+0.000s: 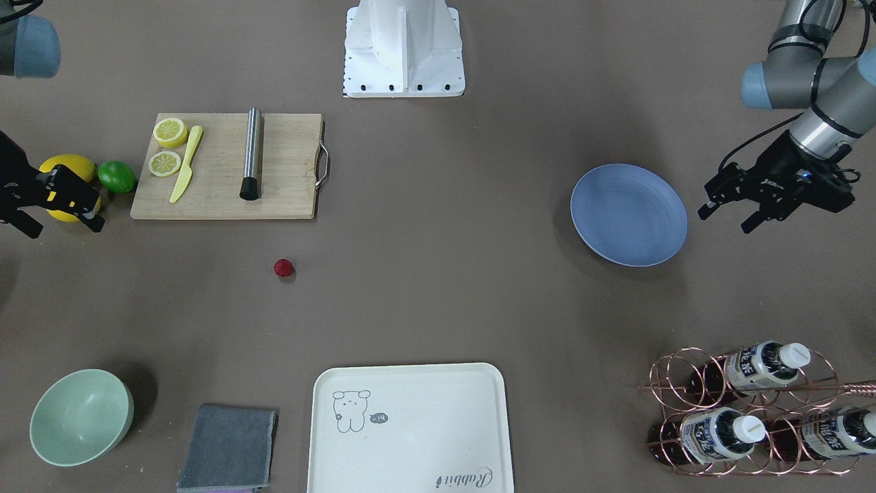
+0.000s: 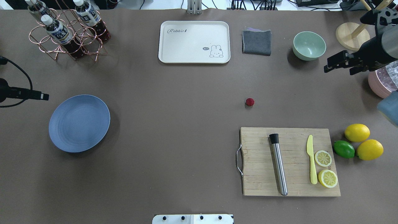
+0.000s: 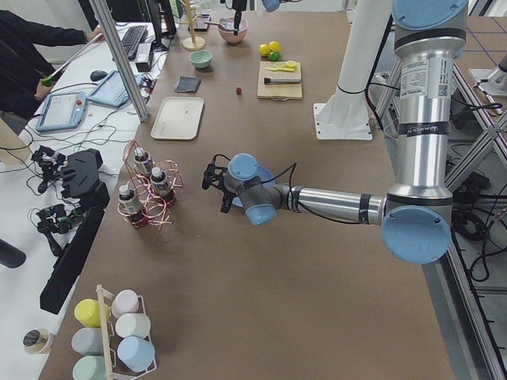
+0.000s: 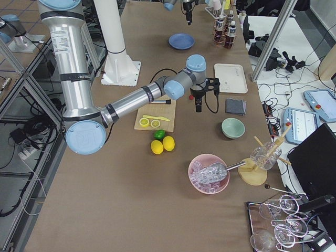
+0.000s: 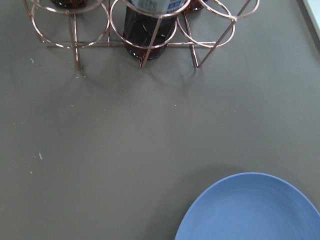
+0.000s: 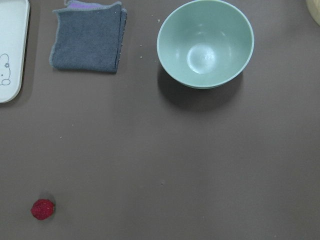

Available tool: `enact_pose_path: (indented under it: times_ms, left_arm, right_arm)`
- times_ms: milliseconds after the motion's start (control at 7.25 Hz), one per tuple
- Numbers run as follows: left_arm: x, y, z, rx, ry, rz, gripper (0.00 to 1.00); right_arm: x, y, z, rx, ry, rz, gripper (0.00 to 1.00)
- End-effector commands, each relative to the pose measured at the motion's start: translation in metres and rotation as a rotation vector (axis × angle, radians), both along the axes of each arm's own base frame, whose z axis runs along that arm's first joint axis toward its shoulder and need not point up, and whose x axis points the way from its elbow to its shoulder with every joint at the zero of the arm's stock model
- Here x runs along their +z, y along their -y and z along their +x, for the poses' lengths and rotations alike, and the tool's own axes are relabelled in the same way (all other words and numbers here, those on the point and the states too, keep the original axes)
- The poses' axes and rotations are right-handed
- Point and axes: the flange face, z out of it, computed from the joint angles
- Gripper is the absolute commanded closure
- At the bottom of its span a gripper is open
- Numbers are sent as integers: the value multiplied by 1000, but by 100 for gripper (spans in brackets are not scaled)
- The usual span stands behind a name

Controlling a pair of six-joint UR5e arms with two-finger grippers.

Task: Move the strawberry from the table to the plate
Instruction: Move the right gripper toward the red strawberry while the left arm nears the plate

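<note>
The strawberry (image 1: pixel 283 268) (image 2: pixel 249 102) is a tiny dark-red berry lying alone on the brown table (image 1: pixel 438 287), in front of the cutting board. It also shows at the lower left of the right wrist view (image 6: pixel 42 209). The blue plate (image 1: pixel 628 214) (image 2: pixel 79 123) (image 5: pixel 255 210) sits bare on the robot's left side. My left gripper (image 1: pixel 729 218) hovers beside the plate's outer rim, open and holding nothing. My right gripper (image 1: pixel 61 227) (image 2: pixel 339 71) hangs open and holding nothing near the lemons, well away from the strawberry.
A wooden cutting board (image 2: pixel 290 161) carries a steel cylinder, a yellow knife and two lemon slices. Lemons (image 2: pixel 357 132) and a lime (image 2: pixel 344 149) lie beside it. A mint bowl (image 2: pixel 309 45), grey cloth (image 2: pixel 256 42), cream tray (image 2: pixel 194 41) and bottle rack (image 2: pixel 67 32) line the far edge.
</note>
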Motion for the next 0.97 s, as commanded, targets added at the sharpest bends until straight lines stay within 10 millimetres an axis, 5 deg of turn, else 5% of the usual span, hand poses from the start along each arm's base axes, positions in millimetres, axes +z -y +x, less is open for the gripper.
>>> enact_pose_path:
  times_ms: [0,138,276,414,828]
  left_arm:
    - [27,-17,41,-12,-19,3,19]
    - [34,-25,56,2,-8,8,27]
    - [37,-31,60,11,-17,20,53]
    - [37,-33,59,22,-22,17,100]
    - [28,-39,60,79,-59,-20,100]
  right_arm:
    - [0,-4,-13,-12,-4,0,0]
    - [0,-4,-15,-14,-4,0,0]
    - [1,-3,-14,-11,-8,0,0]
    - [0,-1,-15,-6,-12,4,0]
    - [-4,2,-17,10,-6,-8,0]
